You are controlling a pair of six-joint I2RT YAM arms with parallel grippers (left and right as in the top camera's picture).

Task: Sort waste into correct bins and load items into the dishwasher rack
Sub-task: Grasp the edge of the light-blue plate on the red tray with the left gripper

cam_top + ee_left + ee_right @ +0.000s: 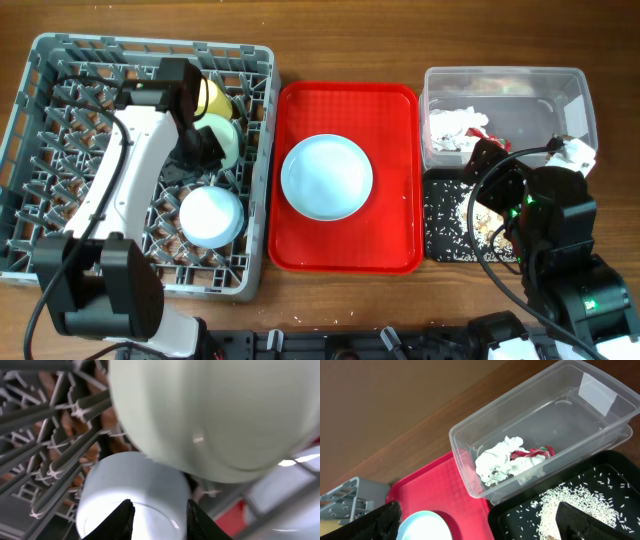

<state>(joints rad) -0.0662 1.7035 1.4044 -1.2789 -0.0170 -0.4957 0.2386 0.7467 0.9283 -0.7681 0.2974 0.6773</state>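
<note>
Reaching across the dishwasher rack point(150, 45), the left tool point(160, 506) hangs narrowly parted over a bowl point(120, 480); the right tool point(477, 512) gapes wide.

The overhead camera looks straight down from high up and takes in the whole worktop point(350, 40). The left wrist camera sits very close inside the dishwasher rack point(50, 435), seemingly angled downward past a blurred pale bowl point(210, 410). The right wrist camera looks slantwise from higher over the clear tub point(600, 390). It shares the red tray point(430, 485) and plate point(425, 527) with the overhead view.
</note>
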